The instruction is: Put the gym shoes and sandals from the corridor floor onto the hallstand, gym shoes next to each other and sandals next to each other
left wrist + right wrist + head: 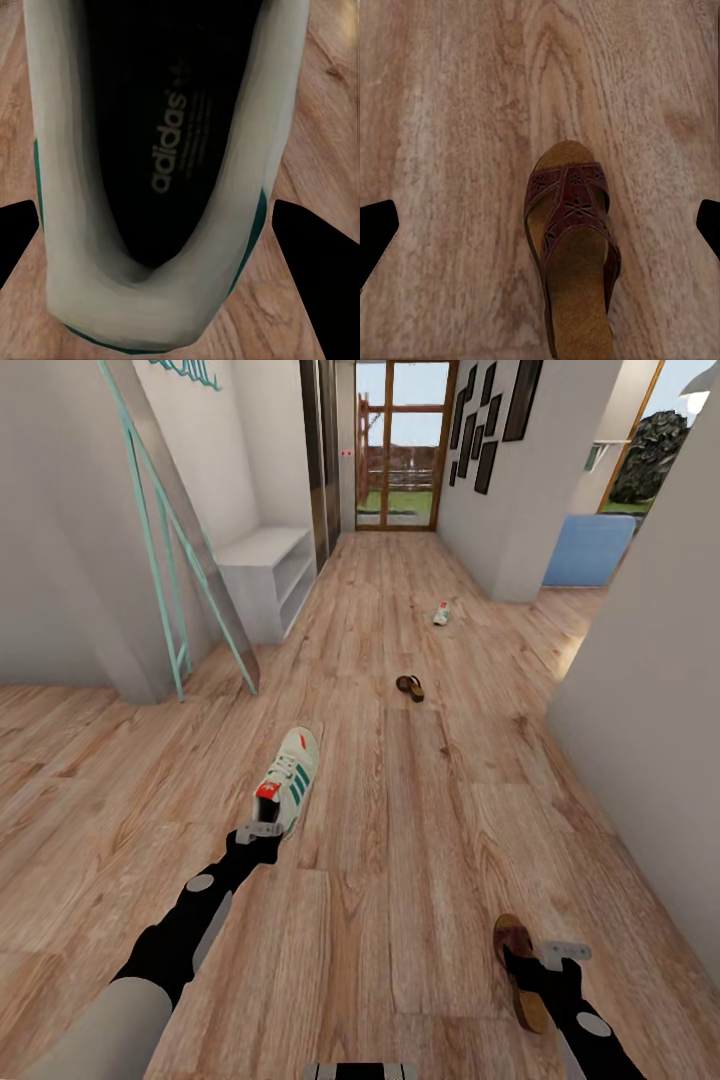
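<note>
**Both arms low over footwear, one gym shoe lifted**

Left end effector down at the heel of a cream-white lace-up gym shoe with green side stripes and a red-orange heel patch, near left above the light brown wood-plank corridor floor. Fingers spread to either side of the heel collar in the left wrist view, dark tips against the shoe walls, pinching. Right end effector spread wide above a dark brown leather slip-on sandal with a cut-out strap and tan footbed, near right; sandal centred between the tips in the right wrist view, flat on the planks.

Second gym shoe far down the corridor, second sandal between it and the near pair. Pale grey-white low shelf unit against the left wall, further off; hard to tell whether rack or plain bench.

Likely trouble: soft heel collar folding under a squeeze, shoe tipping toe-down and slipping out on the lift. Flat sandal offering little to clamp; tips scraping the floor or skidding it away. Wrong unit chosen for the drop-off.
</note>
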